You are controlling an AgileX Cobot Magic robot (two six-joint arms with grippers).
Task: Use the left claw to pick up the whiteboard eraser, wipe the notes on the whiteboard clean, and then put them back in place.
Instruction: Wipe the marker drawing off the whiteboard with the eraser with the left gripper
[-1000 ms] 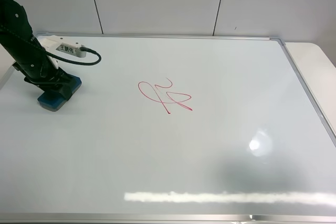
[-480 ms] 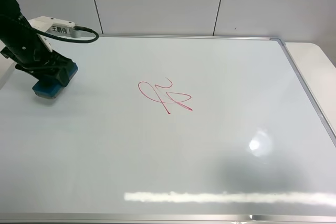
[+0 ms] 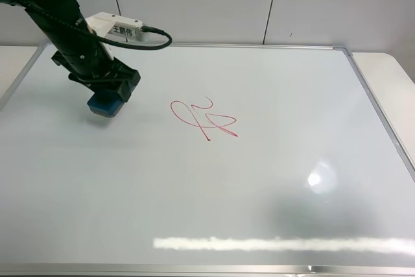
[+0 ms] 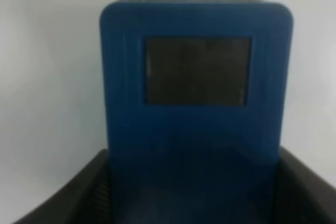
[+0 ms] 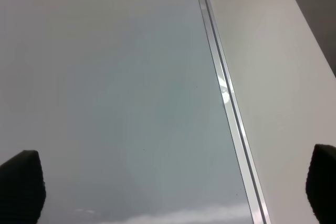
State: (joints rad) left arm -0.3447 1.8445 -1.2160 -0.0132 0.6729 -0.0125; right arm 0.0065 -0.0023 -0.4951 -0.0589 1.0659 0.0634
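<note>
Left claw (image 3: 109,93): I have it closed on the whiteboard eraser. In the wrist view the two black fingers (image 4: 79,192) press against the block's sides.
Whiteboard eraser (image 3: 104,105): blue block, held in the claw over the left part of the board, left of the notes and apart from them. My wrist view shows one dark square patch on its top (image 4: 195,71) and a strip of grey felt at its far end. The felt is clear of the board.
Notes (image 3: 203,119): red looping scribble, a little left of the board's centre, whole and unsmeared.
Whiteboard (image 3: 272,180): glossy white, lying flat, with a silver frame on all sides.
Left edge: the frame rail (image 3: 23,72) runs behind the arm, well apart from the eraser.
Gap to the notes: bare board between the eraser and the scribble's nearest loop.
Room beyond the notes: a wide bare stretch to the right rail (image 3: 382,118) and down to the near rail, crossed by a glare band (image 3: 279,243).
White labelled box (image 3: 117,30): on the arm above the far rail, with a black cable (image 3: 152,40) looping from it.
Right gripper (image 5: 170,187): jaws spread wide, over the board's right rail (image 5: 226,108).
Table (image 3: 389,76): pale surface just outside the right rail.
</note>
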